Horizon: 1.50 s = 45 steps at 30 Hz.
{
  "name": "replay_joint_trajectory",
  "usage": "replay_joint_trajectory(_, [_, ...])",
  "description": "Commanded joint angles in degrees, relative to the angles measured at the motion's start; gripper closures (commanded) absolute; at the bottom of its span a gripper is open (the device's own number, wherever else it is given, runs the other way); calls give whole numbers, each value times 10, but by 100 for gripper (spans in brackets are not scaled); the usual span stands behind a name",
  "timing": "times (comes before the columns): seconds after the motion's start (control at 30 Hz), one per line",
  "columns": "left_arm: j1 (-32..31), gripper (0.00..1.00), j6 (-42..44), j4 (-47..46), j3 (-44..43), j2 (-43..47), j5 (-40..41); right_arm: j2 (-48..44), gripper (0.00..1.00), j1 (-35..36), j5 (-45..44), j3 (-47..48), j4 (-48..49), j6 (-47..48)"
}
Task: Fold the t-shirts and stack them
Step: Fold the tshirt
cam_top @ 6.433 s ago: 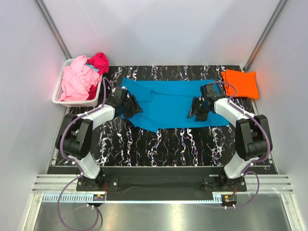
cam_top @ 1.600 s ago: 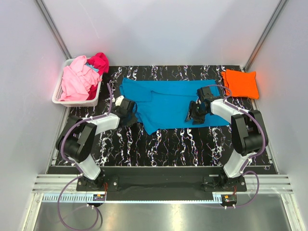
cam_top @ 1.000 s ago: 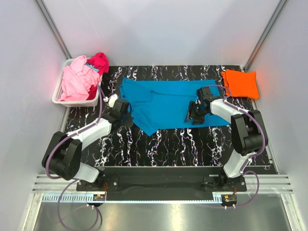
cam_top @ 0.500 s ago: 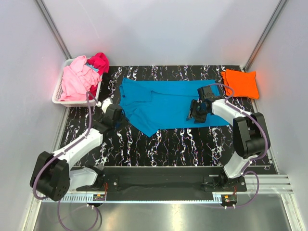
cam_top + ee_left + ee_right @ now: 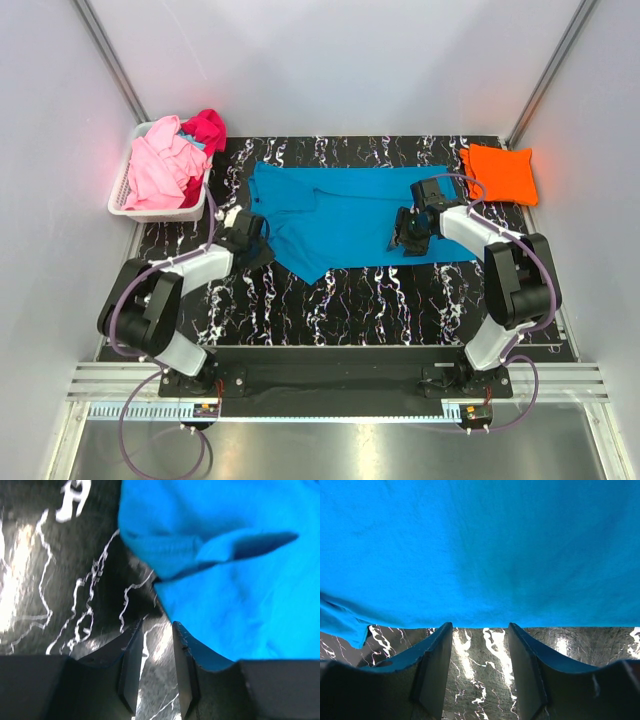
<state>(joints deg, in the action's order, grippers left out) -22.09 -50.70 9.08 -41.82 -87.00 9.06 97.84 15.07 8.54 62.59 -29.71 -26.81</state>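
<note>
Lying spread on the black marble-patterned tabletop (image 5: 350, 300), the bright turquoise-blue cotton t-shirt (image 5: 350, 215) has the left gripper (image 5: 157, 626) at its left sleeve, jaws slightly parted over bare tabletop, holding nothing. The right gripper (image 5: 480, 627) sits at its near edge, jaws wide and empty. A folded orange t-shirt (image 5: 499, 173) lies just off its far right corner.

Your top view looks down from high behind the arm bases (image 5: 195, 375), far off. Each wrist view sits close, peering past its own fingers (image 5: 131, 672) at the table (image 5: 350, 300) just ahead. All three share the turquoise t-shirt (image 5: 350, 215) edge.
</note>
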Motion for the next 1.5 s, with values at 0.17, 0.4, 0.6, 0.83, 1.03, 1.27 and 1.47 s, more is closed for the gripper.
replay_joint_trajectory(0.17, [9, 66, 46, -35, -70, -40, 26, 16, 45, 6, -2, 25, 4, 9])
replay_joint_trajectory(0.4, [11, 66, 36, -34, -77, -70, 37, 17, 44, 7, -3, 25, 4, 11])
replay_joint_trajectory(0.6, [11, 63, 31, -8, -73, -62, 74, 16, 44, 7, -1, 25, 4, 11])
replay_joint_trajectory(0.83, [11, 63, 31, 1, -81, -75, 82, 18, 44, 7, 0, 24, 4, 12])
replay_joint_trajectory(1.03, [11, 63, 29, 6, -80, -78, 83, 18, 45, 6, -2, 23, 4, 11])
replay_joint_trajectory(1.27, [11, 64, 22, 16, -82, -92, 51, 20, 45, 6, -1, 25, 4, 8])
replay_joint_trajectory(1.47, [11, 65, 20, 2, -61, -95, 24, 19, 45, 6, 0, 25, 4, 6])
